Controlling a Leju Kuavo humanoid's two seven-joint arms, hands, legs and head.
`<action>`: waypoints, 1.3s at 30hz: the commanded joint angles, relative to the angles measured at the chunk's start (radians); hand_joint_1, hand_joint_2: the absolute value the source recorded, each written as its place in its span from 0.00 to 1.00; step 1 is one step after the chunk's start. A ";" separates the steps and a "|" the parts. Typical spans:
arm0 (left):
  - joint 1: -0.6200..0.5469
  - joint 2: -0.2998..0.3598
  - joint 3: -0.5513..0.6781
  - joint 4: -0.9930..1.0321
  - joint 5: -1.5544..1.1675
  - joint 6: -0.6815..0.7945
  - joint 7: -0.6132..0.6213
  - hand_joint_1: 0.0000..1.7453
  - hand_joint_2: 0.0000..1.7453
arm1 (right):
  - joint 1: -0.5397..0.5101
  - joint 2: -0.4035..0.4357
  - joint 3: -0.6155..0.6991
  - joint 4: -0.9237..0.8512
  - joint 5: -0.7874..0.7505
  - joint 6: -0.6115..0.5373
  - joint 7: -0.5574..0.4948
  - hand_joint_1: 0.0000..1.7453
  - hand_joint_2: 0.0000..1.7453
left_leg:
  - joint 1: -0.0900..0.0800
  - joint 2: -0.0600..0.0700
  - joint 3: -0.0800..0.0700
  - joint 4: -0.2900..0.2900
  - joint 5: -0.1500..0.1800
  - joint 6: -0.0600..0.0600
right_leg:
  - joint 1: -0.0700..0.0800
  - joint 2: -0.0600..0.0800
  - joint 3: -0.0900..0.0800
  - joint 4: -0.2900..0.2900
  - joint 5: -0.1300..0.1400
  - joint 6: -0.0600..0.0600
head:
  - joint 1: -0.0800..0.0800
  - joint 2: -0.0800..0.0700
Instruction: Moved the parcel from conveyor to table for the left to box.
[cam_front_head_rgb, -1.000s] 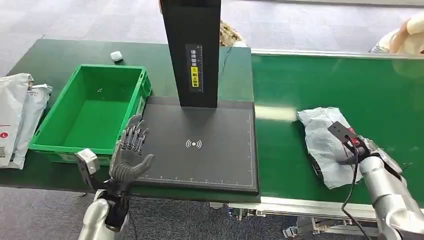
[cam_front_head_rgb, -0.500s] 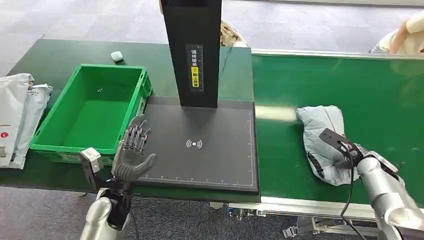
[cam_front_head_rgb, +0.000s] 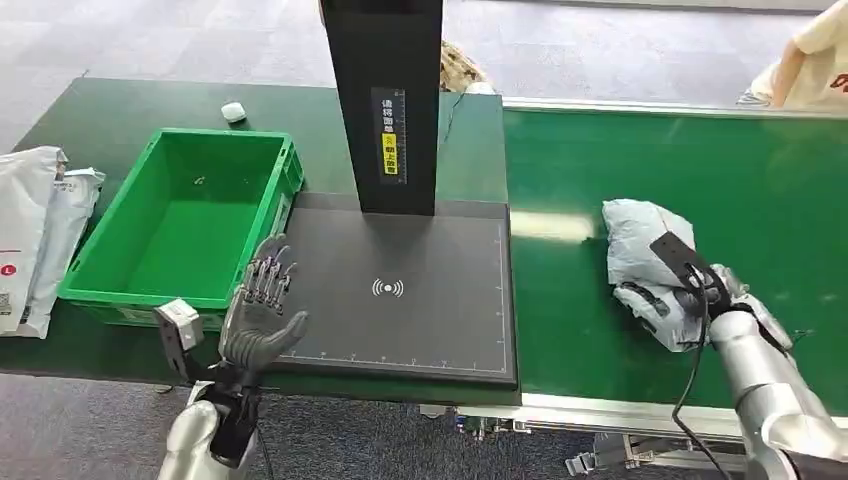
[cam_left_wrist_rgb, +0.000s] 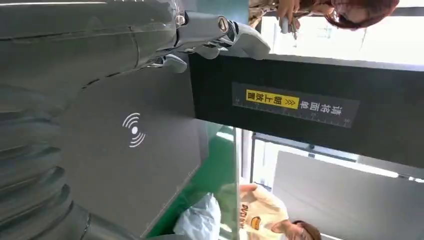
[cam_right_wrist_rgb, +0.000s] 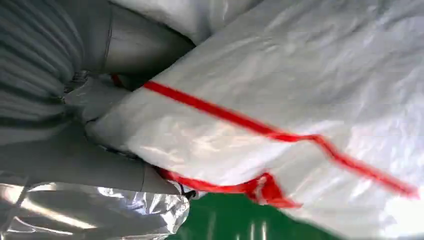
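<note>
So I've got my right hand (cam_front_head_rgb: 700, 290) wrapped around the crumpled grey plastic mailer parcel (cam_front_head_rgb: 645, 260), fingers closed into the bag, and the wrist cam shows the thumb pressed right against the plastic with its red stripe. The parcel is on the green conveyor belt (cam_front_head_rgb: 780, 200) on the right side, bunched up in the grip and maybe just coming off the belt, can't really tell. So I'd call it grabbed but not moved: the carry over to the black scanner pad with the white wireless symbol (cam_front_head_rgb: 400, 290) is all left to do, plus the boxing after.

My left hand (cam_front_head_rgb: 262, 310) is hovering at the near left corner of the pad, fingers spread, holding nothing. Past it is the empty green plastic crate (cam_front_head_rgb: 90, 270), and some white mailer bags (cam_front_head_rgb: 30, 230) at the far left. The black upright scanner post (cam_front_head_rgb: 385, 100) stands at the far edge of the pad, so I'd keep the path low and near
</note>
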 joint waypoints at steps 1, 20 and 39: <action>0.007 0.029 -0.001 -0.023 0.004 0.012 0.012 0.00 1.00 | -0.016 0.088 -0.212 -0.108 -0.162 -0.055 -0.124 1.00 1.00 | 0.000 0.006 0.007 -0.003 -0.002 -0.001 | 0.000 0.005 0.005 -0.002 0.000 -0.002 | 0.000 0.000; -0.033 0.025 -0.048 0.054 0.018 0.065 -0.044 0.00 1.00 | 0.156 0.185 -0.201 -0.863 -0.743 -0.246 -0.593 1.00 1.00 | -0.001 0.004 0.005 -0.002 -0.002 -0.001 | 0.000 0.003 0.003 -0.001 -0.001 -0.002 | 0.000 0.000; -0.110 0.035 -0.036 0.107 0.023 0.000 -0.048 0.00 1.00 | 0.001 0.095 0.500 -0.834 -0.026 -0.009 -0.498 1.00 1.00 | -0.001 0.002 0.004 -0.001 0.000 0.000 | 0.000 0.000 0.002 0.000 -0.001 -0.001 | 0.001 0.000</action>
